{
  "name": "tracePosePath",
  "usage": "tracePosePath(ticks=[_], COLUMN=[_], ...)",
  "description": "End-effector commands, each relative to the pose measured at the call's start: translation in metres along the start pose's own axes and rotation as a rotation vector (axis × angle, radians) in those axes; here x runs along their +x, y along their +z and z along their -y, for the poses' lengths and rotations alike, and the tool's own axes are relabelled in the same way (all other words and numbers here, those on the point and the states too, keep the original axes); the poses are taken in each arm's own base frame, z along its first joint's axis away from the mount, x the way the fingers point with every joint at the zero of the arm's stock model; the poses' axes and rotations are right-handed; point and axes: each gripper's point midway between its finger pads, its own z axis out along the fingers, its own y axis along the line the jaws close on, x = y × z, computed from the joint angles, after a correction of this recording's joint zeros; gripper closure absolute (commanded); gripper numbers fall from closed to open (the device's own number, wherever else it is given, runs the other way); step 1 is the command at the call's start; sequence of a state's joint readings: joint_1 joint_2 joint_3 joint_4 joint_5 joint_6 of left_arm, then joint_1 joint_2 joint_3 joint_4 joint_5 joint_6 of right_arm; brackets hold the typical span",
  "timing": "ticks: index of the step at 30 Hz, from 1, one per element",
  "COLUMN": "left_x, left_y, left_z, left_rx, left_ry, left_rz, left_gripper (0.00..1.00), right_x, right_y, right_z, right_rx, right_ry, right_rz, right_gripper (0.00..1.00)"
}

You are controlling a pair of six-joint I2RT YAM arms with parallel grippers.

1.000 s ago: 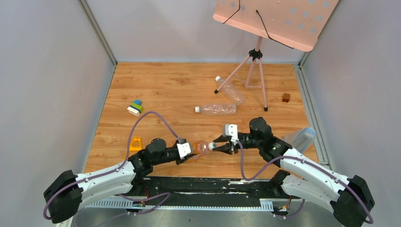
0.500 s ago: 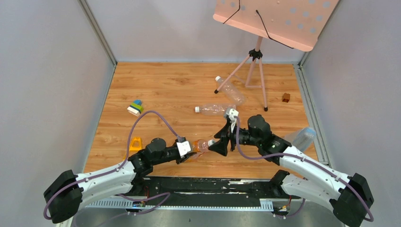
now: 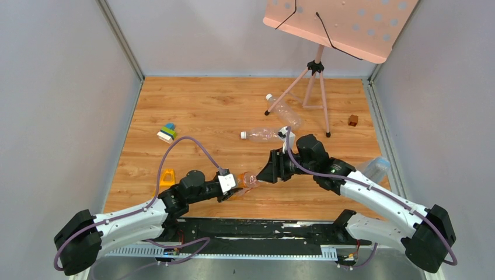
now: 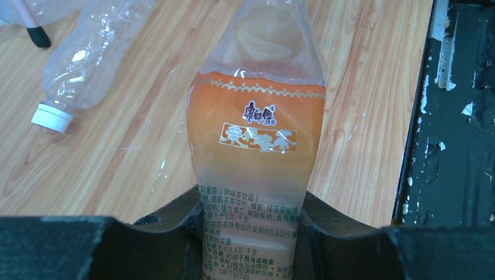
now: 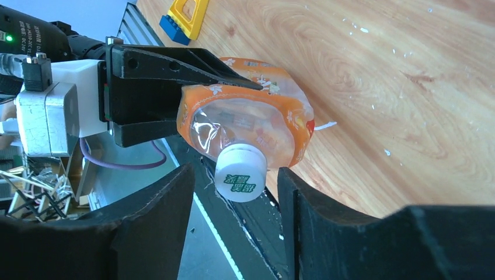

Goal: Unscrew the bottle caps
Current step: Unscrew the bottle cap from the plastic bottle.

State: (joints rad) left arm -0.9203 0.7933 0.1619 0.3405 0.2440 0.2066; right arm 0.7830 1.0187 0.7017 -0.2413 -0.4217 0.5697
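The left gripper [image 4: 251,203] pinches the thin, likely crushable bottle [image 4: 257,134] above the table [image 3: 204,105]; the right gripper [image 3: 262,175] stands spread around its white cap [image 5: 240,173]. We should grip the stiff cap's sides

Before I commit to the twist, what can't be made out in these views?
Right wrist view: white cap covers its own threads; looseness cannot be told.
Top view: right gripper hides that cap.
Left wrist view: top edge cuts off the orange bottle at its neck.
Top view: right arm hides one end of the far-right bottle.
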Motion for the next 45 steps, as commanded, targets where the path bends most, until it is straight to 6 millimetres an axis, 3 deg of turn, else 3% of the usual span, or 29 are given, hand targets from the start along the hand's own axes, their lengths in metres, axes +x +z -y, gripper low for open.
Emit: tracePosePath(ticks=[1,7,11,14,17,19,21,24,28,30,32,34,40,45], left_x=[-0.013,-0.013,-0.013,-0.013,-0.013,-0.013,-0.013,-0.013,-0.013,-0.012,-0.012,-0.013,-0.012,-0.012], left_y=[0.002,0.002,0.002,0.002,0.002,0.002,0.002,0.002,0.002,0.002,0.002,0.002,0.003,0.003], left_z=[-0.007,-0.007,-0.007,-0.007,-0.007,-0.008,-0.008,-0.008,-0.009,-0.009,-0.008,-0.008,-0.008,-0.008], left_rx=[-0.024,-0.025,-0.024,-0.024,-0.023,-0.025,-0.026,-0.029,-0.033,-0.032,-0.03,-0.029,-0.026,-0.027], left_ry=[-0.006,-0.005,-0.006,-0.005,-0.003,-0.003,-0.003,-0.002,-0.002,-0.002,-0.002,-0.001,-0.003,-0.004], left_rz=[0.023,0.022,0.023,0.025,0.024,0.023,0.023,0.024,0.023,0.021,0.021,0.022,0.017,0.017], left_gripper=[1.0,1.0,1.0,1.0,1.0,1.0,1.0,1.0,1.0,1.0,1.0,1.0,1.0,1.0], right_x=[-0.011,-0.013,-0.022,-0.024,0.007,0.032,0.032,0.019,0.015,0.012,0.004,-0.004,-0.015,-0.017], right_y=[-0.008,0.0,0.002,-0.002,-0.014,-0.018,-0.012,-0.002,0.003,0.001,-0.001,-0.003,-0.003,0.006], right_z=[-0.011,-0.011,-0.022,-0.039,-0.057,-0.056,-0.047,-0.028,-0.016,-0.021,-0.025,-0.027,-0.027,-0.007], right_rx=[0.0,-0.018,-0.116,-0.278,-0.534,-0.664,-0.629,-0.498,-0.429,-0.419,-0.372,-0.331,-0.228,-0.065], right_ry=[0.027,-0.003,-0.223,-0.545,-0.894,-1.169,-1.348,-1.445,-1.386,-1.279,-1.09,-0.937,-0.558,-0.222], right_rz=[0.03,0.015,0.054,0.141,0.161,0.165,0.225,0.21,0.151,0.175,0.216,0.231,0.174,0.115], right_gripper=[0.5,0.79,0.94,0.93,0.9,0.92,0.94,0.92,0.86,0.74,0.5,0.4,0.36,0.37])
